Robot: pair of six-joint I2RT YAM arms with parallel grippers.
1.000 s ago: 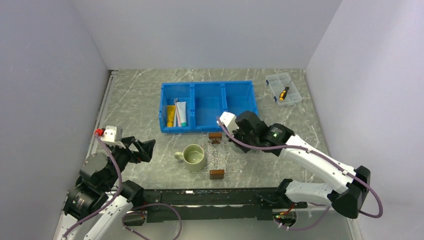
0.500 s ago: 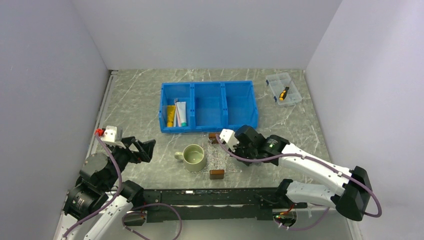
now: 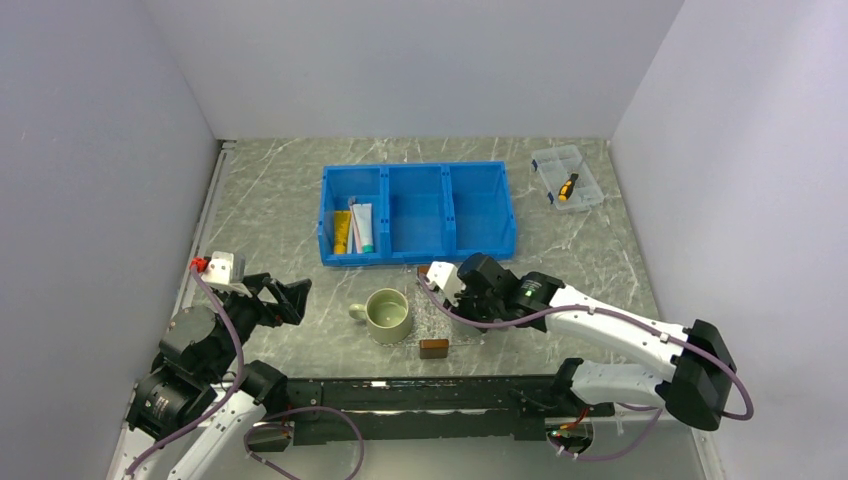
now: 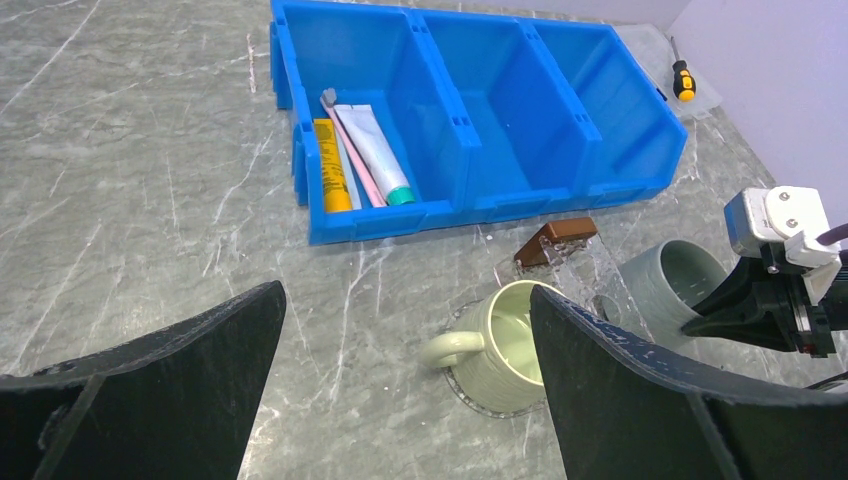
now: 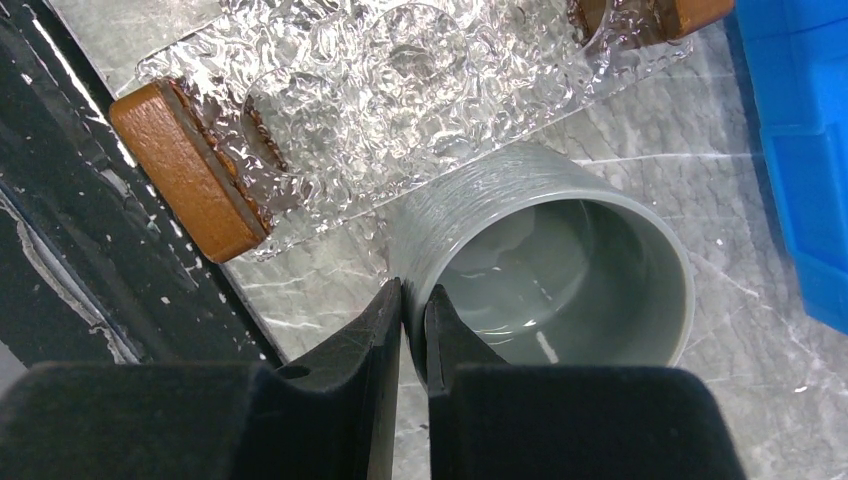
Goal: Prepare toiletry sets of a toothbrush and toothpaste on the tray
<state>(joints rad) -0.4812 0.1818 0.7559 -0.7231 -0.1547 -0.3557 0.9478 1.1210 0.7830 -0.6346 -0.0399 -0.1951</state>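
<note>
At the lower left of the top view, the left gripper [image 3: 292, 297] hangs over the marbled table [image 3: 270, 200] with its jaws spread wide and nothing between them. Its own camera looks through that gap at the green mug and the blue bin beyond it.

To its right, near the middle of the frame, a green mug [image 3: 388, 314] stands upright with its handle pointing left, just beside the left edge of the tray [image 5: 330, 90].

Above the mug in the frame lies a blue bin [image 3: 415, 212] with three compartments. The leftmost one holds, side by side, a yellow tube [image 4: 330, 180], the toothbrush [image 4: 356, 160] and the toothpaste [image 4: 375, 150] with its teal cap toward the near wall. The toothbrush lies between the two tubes, its bristle head at the far end. The other two compartments hold nothing that can be seen.

The tray is a clear, dimpled strip with a brown handle [image 5: 190, 170] at each end, and it carries neither toothbrush nor toothpaste.

Against its right long edge is a grey mug [image 5: 560, 270], mouth up. The right gripper [image 5: 414, 305] pinches the mug's rim, one finger outside the wall and one inside. I cannot tell whether the mug rests on the table or is lifted.

At the upper right sits a clear box [image 3: 567, 178] holding a screwdriver [image 3: 568, 187].
</note>
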